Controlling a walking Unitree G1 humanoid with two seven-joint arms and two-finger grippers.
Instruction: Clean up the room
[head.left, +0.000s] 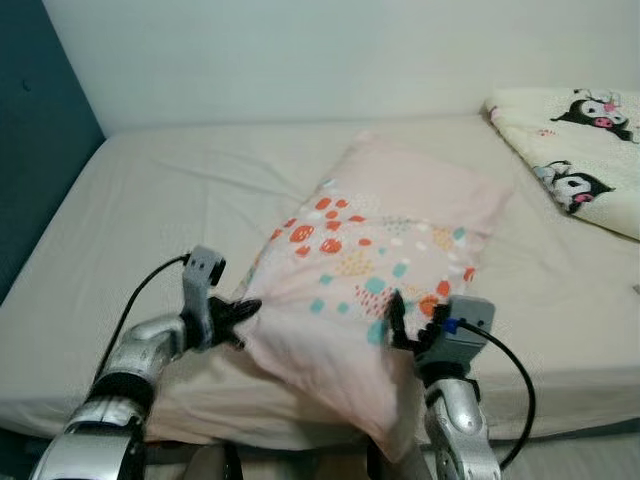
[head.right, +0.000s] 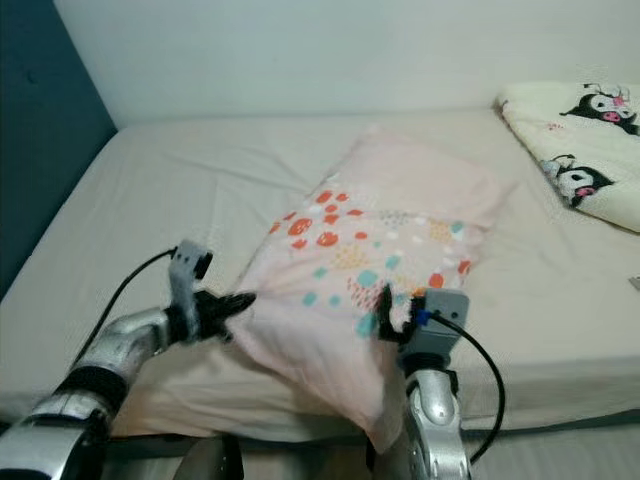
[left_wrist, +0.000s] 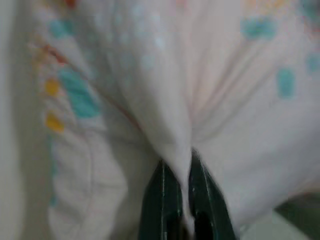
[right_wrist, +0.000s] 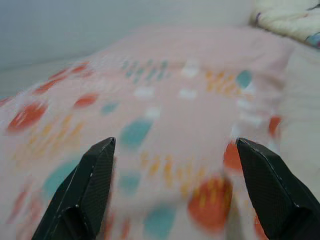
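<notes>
Between the left gripper's (head.left: 250, 309) two black fingers (left_wrist: 162, 200) a fold of the pink pillow's (head.left: 380, 250) fabric is pinched tight, at the pillow's near left edge. At the near right corner, the right gripper (head.left: 395, 318) has its fingers (right_wrist: 85, 190) spread wide apart, empty above the patterned cloth. The pillow, pale pink with red, teal and yellow spots, lies on the bed (head.left: 150, 200), its far end flat on the beige sheet and its near end bunched and hanging over the bed's front edge between the two silver arms. Well apart, at the bed's far right corner, sits a cream blanket (head.left: 580, 140) printed with black-and-white cartoon figures. A dark teal wall (head.left: 30, 150) borders the bed's left side.
</notes>
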